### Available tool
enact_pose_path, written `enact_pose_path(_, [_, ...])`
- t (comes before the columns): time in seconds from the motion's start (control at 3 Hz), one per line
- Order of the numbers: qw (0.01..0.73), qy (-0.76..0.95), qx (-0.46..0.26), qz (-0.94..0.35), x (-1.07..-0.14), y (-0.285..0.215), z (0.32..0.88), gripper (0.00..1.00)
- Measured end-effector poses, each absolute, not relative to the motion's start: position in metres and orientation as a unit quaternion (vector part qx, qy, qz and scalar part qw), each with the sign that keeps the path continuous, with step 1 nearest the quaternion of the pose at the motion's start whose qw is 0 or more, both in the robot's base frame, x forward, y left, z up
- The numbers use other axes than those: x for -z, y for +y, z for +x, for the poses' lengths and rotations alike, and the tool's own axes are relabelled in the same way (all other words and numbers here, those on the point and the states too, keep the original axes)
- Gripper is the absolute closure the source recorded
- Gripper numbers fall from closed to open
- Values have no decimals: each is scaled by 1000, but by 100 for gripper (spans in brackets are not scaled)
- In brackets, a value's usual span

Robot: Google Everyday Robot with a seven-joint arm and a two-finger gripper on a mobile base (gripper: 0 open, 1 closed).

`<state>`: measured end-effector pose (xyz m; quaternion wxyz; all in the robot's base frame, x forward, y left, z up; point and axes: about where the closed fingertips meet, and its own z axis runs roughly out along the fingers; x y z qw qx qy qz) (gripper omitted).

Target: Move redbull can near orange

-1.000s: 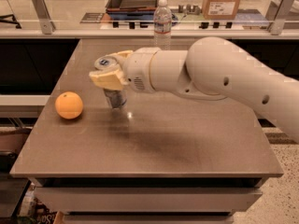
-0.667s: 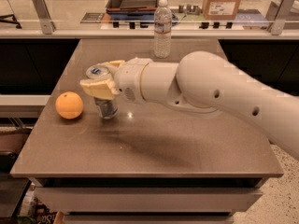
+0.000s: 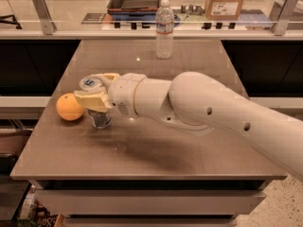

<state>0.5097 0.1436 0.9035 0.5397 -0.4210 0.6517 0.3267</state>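
gripper [image 3: 97, 92] clamped round redbull can [image 3: 100, 119], can's middle hidden by its fingers, orange [image 3: 69, 107] just beside gripper

I see my hand [image 3: 98, 91] at the left of the tabletop [image 3: 199, 65], its pale yellowish, matt, plastic-looking fingers [image 3: 90, 100] clamped on the redbull can [image 3: 90, 83], whose metal top shines silver-grey. The arm [image 3: 213, 112] has a smooth cream-white shell with a soft sheen. The tabletop is smooth and grey-brown, faintly glossy, with small spots of reflected light. The orange [image 3: 69, 107] has bright, rather dull skin. The water bottle [image 3: 164, 30] is clear plastic; the box [image 3: 226, 1] behind it is matt brown cardboard.
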Motion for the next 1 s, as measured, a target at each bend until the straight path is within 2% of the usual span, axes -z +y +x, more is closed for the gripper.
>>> enact_pose_path(0.33, [540, 652, -327, -421, -908, 144, 510, 83])
enact_pose_path(1.0, [540, 651, -327, -423, -910, 146, 508, 35])
